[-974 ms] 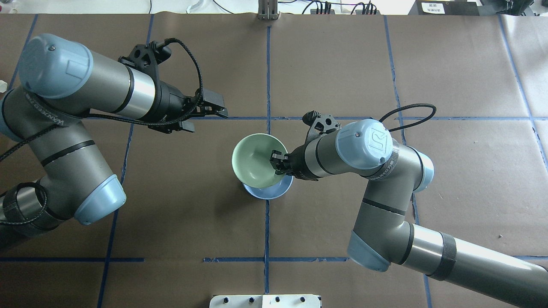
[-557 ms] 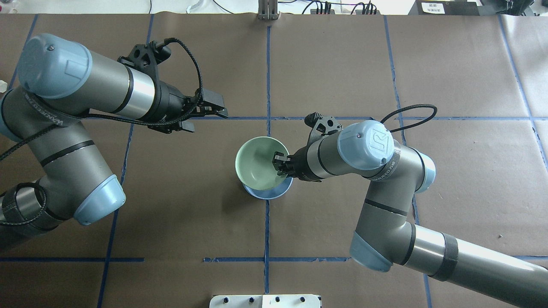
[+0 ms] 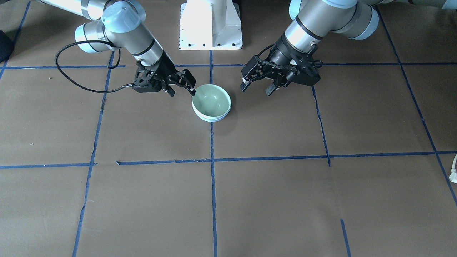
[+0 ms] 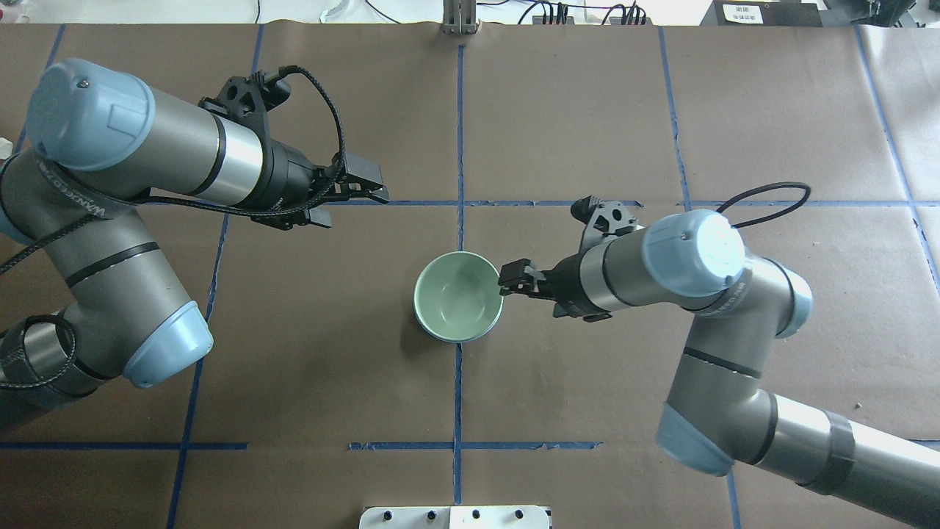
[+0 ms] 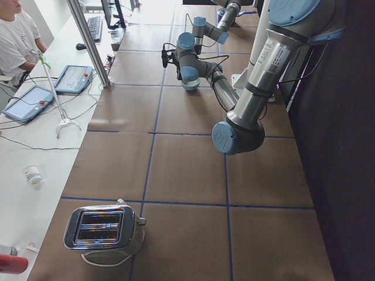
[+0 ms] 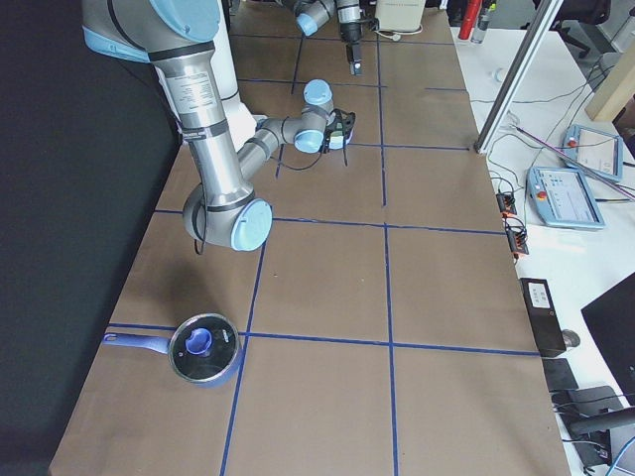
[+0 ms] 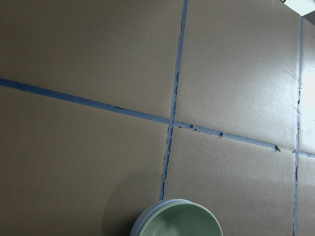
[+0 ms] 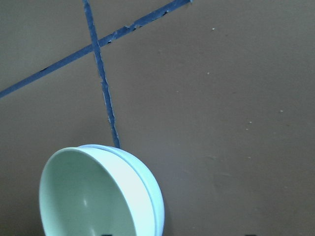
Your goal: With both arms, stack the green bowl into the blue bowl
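The pale green bowl [image 4: 457, 294] sits upright and nested in the light blue bowl [image 4: 457, 339] at the table's middle, on a blue tape line. Only the blue bowl's rim shows beneath it [image 3: 211, 120]. My right gripper [image 4: 508, 280] is open and empty just beside the green bowl's [image 3: 211, 101] right rim; the front view [image 3: 182, 92] shows its fingers apart. My left gripper [image 4: 358, 209] is open and empty, hovering far left of the bowls [image 3: 256, 91]. Both wrist views show the stacked bowls at their lower edge: green bowl [image 8: 83, 201], blue rim [image 8: 153, 196], green bowl [image 7: 179, 223].
The white pedestal base [image 3: 210, 25] stands at the robot's side of the table. A toaster [image 5: 102, 228] is at the table's left end and a blue lidded pot [image 6: 203, 349] at its right end. A metal post [image 4: 459, 18] stands at the far edge.
The right gripper lowered the tilted green bowl into the blue bowl, let go and drew back to the right. The left arm barely moved.
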